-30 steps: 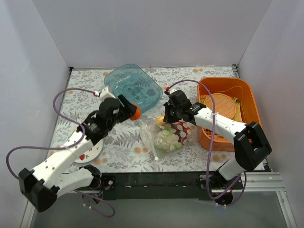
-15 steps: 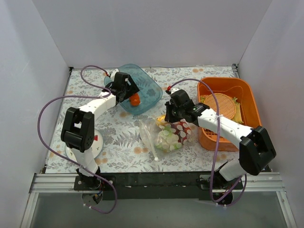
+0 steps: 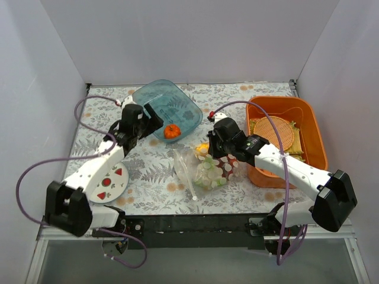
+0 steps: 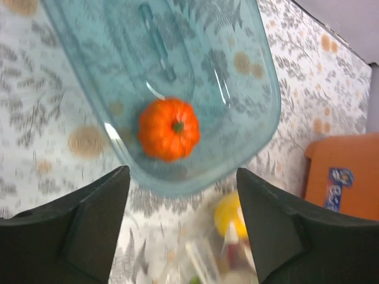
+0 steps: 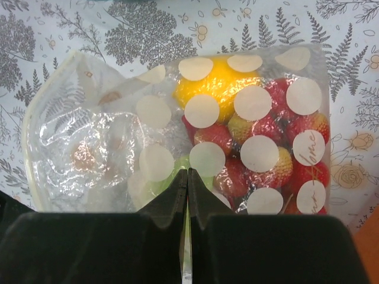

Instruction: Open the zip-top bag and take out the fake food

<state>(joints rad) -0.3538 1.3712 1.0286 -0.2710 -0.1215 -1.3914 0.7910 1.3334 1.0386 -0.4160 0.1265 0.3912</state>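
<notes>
The zip-top bag (image 3: pixel 207 170) lies mid-table, clear with white dots. Inside it, the right wrist view (image 5: pixel 118 127) shows a yellow lemon (image 5: pixel 220 81), red pieces (image 5: pixel 269 155) and a pale green piece beside the fingertips. My right gripper (image 3: pixel 211 149) (image 5: pixel 188 176) is shut, hovering above the bag. An orange pumpkin (image 3: pixel 172 131) (image 4: pixel 169 129) sits loose in the teal bowl (image 3: pixel 188 109) (image 4: pixel 260 89). My left gripper (image 3: pixel 151 123) (image 4: pixel 180 176) is open and empty, just back from the bowl's near rim.
An orange basket (image 3: pixel 311 115) holding a round woven mat (image 3: pixel 278 131) stands right of the bag. A white plate with fruit pictures (image 3: pixel 110 183) lies under the left arm. White walls close in the back and sides.
My left gripper carried the pumpkin to the teal bowl, let it go there, and pulled back to the left. My right gripper stayed shut above the bag.
</notes>
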